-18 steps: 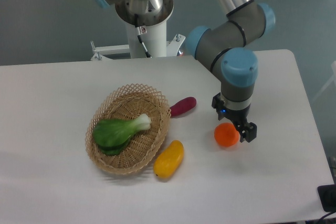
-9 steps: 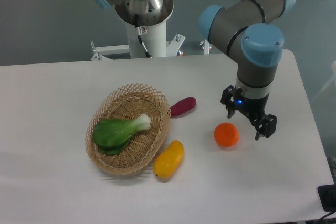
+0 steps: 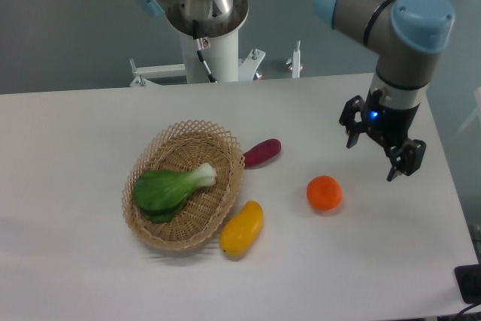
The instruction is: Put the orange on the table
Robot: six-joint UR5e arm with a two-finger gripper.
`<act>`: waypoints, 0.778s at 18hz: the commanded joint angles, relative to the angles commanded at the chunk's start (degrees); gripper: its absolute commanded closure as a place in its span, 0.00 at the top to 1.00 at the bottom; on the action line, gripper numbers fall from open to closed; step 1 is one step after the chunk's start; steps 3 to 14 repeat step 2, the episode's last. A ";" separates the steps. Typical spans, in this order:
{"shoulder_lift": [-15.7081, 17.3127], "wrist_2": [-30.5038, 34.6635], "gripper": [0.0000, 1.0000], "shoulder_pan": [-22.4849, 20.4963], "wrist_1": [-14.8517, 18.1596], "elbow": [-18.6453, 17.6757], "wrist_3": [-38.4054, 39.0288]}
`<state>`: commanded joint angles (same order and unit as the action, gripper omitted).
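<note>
orange point(image 3: 324, 192) on table point(image 3: 90, 261), pincer point(image 3: 373, 158) apart (gaping)

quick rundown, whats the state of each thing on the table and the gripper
round orange fruit: resting on the white tabletop, free of the gripper
two-finger gripper: open, empty, raised right of the orange
woven wicker basket: upright, holding a green leafy vegetable
yellow fruit: lying against the basket

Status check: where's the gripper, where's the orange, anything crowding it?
Gripper open, empty, right of the orange, above it. Orange resting on the table, apart from the fingers. Nothing crowding it.
</note>
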<state>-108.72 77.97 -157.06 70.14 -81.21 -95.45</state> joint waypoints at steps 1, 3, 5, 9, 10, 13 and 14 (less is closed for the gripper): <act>0.09 -0.28 1.00 -0.35 0.00 0.00 0.00; 0.09 -0.28 1.00 -0.36 0.00 0.00 0.00; 0.09 -0.28 1.00 -0.36 0.00 0.00 0.00; 0.09 -0.28 1.00 -0.36 0.00 0.00 0.00; 0.09 -0.28 1.00 -0.36 0.00 0.00 0.00; 0.09 -0.28 1.00 -0.36 0.00 0.00 0.00; 0.09 -0.28 1.00 -0.36 0.00 0.00 0.00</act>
